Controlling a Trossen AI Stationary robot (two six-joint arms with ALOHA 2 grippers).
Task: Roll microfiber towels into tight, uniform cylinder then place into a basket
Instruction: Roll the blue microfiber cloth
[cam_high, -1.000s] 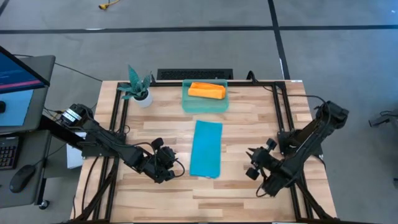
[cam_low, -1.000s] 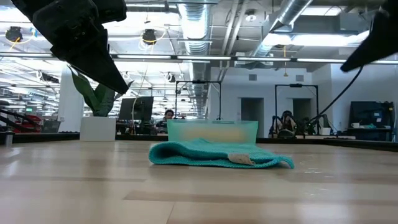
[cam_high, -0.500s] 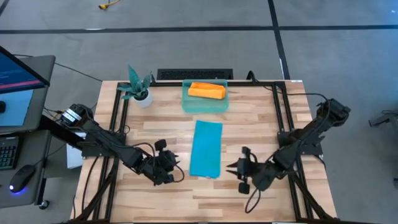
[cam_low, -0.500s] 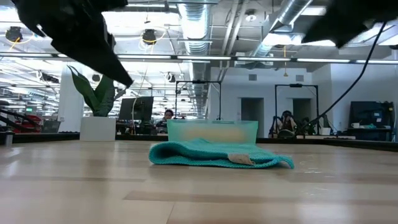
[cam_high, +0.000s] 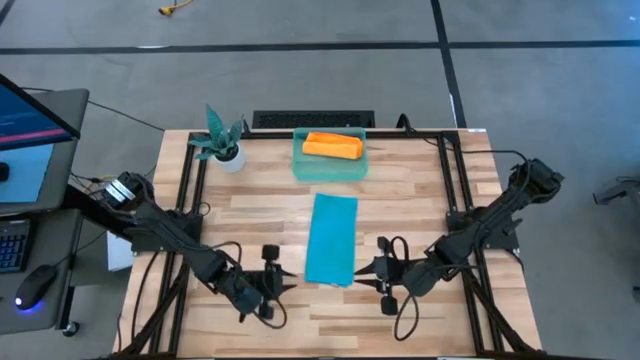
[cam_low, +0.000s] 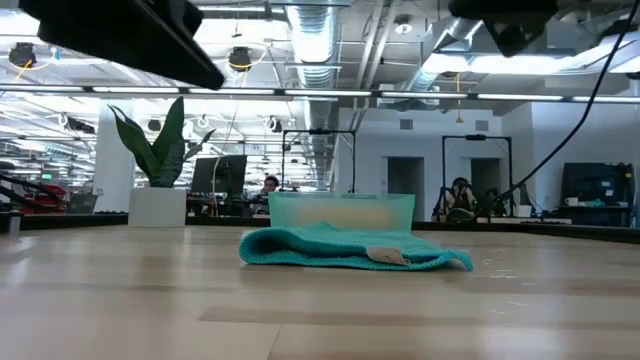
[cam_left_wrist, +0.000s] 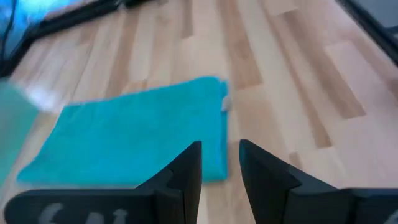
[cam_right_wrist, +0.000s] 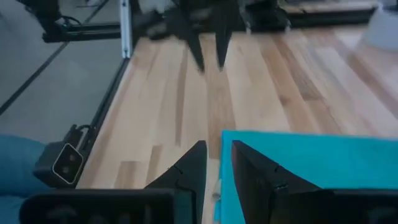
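Observation:
The teal-blue towel (cam_high: 332, 238) lies flat on the table's middle as a long folded strip, its short near end (cam_high: 330, 282) between my two grippers. It also shows in the low view (cam_low: 350, 248). My left gripper (cam_high: 286, 284) hovers open just left of that end, above the wood, fingers aimed at the towel (cam_left_wrist: 137, 137). My right gripper (cam_high: 362, 272) hovers open just right of it, close to the towel's edge (cam_right_wrist: 311, 162). The orange-yellow towel (cam_high: 332, 146) lies rolled inside the basket (cam_high: 300, 168) at the far middle.
A potted plant (cam_high: 220, 142) stands at the far left corner, and a keyboard (cam_high: 313, 119) lies beyond the basket. Black frame rails (cam_high: 452, 190) run along both sides of the table. Bare wood lies left and right of the teal towel.
My right gripper has swung toward the table's left, up to the teal towel's near end, tipping from pointing down to a strong slant. My left gripper has shifted a little toward the near edge and the towel while rolling about its own axis. The towel has not moved.

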